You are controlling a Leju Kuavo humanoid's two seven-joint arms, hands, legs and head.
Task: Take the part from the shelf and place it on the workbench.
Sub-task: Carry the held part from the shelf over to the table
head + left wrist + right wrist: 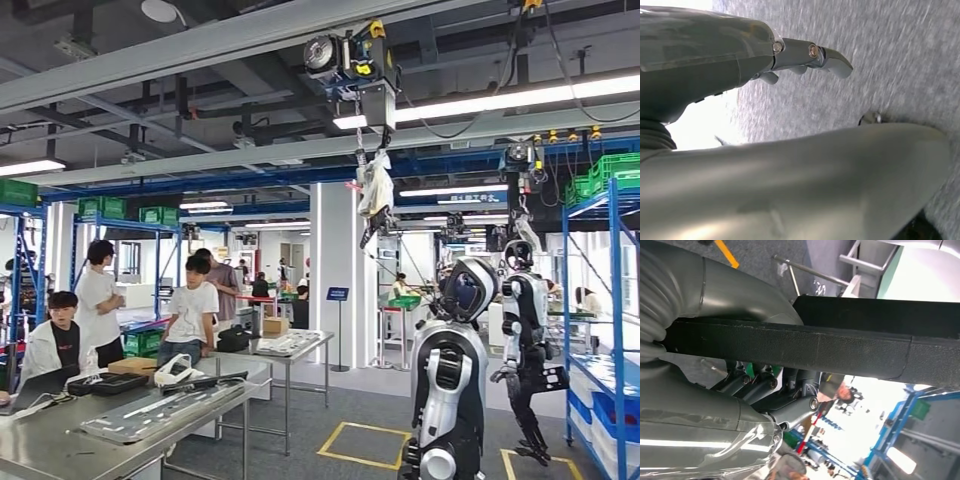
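While the right hand (764,385) grips the long black part (821,347), the left hand (798,55) hangs slack.

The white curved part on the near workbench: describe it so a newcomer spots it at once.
Start at the long steel workbench at lower left. Follow it back to the black tray; just right of that lies the white curved part. It alone is white and rounded; its neighbours are flat, in black, grey or cardboard brown.
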